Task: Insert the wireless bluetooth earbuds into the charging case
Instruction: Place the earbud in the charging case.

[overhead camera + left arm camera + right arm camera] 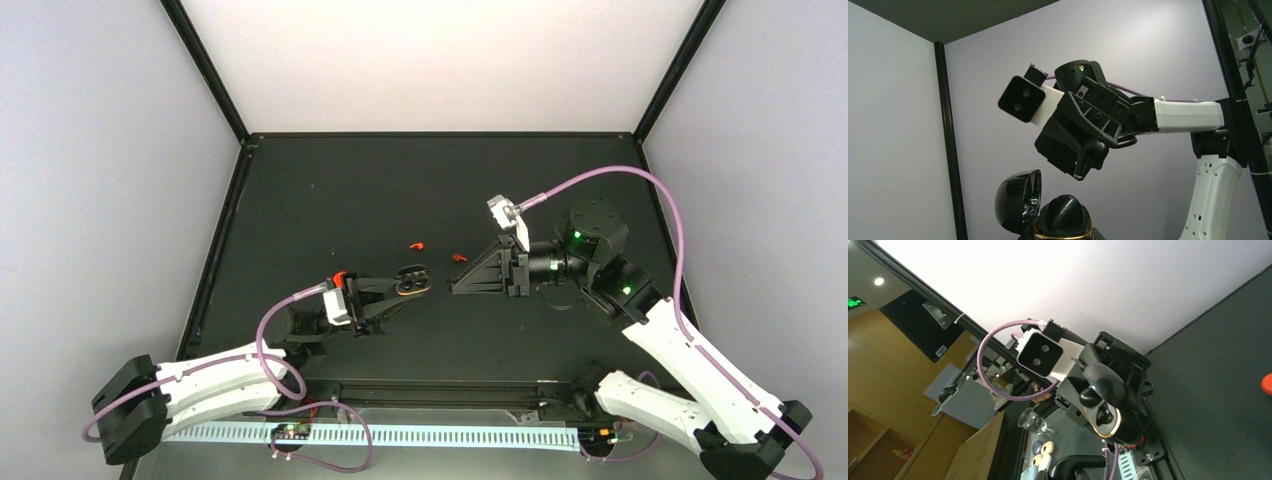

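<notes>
My left gripper (408, 285) is shut on the charging case (413, 281) and holds it open above the table; the case shows a dark inside and an orange rim. In the left wrist view its glossy lid (1017, 200) stands open beside the gold-rimmed base (1064, 222). Two tiny red-orange earbuds lie on the mat, one (418, 244) beyond the case and one (460, 257) to its right. My right gripper (455, 286) looks shut and empty, its tip just right of the case and pointing at it. The right wrist view shows the held case (1105, 417) and one earbud (1267, 384) at the right edge.
The black mat (400, 190) is bounded by a black frame and white walls. A purple cable (620, 175) loops over the right arm. A perforated strip (400, 436) runs along the near edge between the arm bases.
</notes>
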`<state>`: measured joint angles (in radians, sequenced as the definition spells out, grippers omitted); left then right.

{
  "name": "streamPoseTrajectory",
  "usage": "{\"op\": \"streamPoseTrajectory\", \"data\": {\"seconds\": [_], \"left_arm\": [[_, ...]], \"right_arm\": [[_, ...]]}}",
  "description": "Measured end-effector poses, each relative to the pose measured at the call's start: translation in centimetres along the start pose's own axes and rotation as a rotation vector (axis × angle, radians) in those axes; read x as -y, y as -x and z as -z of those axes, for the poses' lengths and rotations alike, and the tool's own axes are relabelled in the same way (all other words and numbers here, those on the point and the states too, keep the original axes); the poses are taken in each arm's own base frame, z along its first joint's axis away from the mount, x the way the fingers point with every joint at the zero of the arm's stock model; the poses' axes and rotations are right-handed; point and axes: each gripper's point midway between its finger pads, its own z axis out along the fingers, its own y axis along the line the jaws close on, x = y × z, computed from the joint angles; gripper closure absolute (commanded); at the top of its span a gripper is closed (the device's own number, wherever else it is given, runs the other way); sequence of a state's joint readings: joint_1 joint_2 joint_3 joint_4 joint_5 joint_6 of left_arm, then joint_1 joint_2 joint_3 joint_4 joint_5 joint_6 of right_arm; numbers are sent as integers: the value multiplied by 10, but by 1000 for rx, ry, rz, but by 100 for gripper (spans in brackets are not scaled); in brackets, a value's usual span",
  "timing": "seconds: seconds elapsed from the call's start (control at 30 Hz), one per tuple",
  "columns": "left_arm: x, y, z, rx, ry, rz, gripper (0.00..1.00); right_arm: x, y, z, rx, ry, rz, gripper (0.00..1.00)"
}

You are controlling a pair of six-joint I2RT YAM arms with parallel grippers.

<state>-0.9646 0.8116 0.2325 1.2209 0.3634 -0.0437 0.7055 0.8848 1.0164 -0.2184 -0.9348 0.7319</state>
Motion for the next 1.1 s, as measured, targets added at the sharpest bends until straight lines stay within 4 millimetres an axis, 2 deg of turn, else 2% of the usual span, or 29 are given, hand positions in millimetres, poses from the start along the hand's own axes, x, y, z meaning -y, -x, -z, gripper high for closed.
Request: {"op": "streamPoseTrajectory", "data": {"seconds": [0.17,0.6,0.9,1.1], "left_arm": [[-2,-9,-3,-11,1,5,98],[-3,-15,-4,-15,2,7,98],[-4,-17,-5,-20,7,8,98],[-6,-18,-4,-26,21,10,98]], "right_arm": [[-1,2,-5,-18,34,-19,93],[0,8,-14,-32,82,-61,94],[19,3,-24,-59,79,-138,94],[21,3,-25,-59,85,-162,94]]}}
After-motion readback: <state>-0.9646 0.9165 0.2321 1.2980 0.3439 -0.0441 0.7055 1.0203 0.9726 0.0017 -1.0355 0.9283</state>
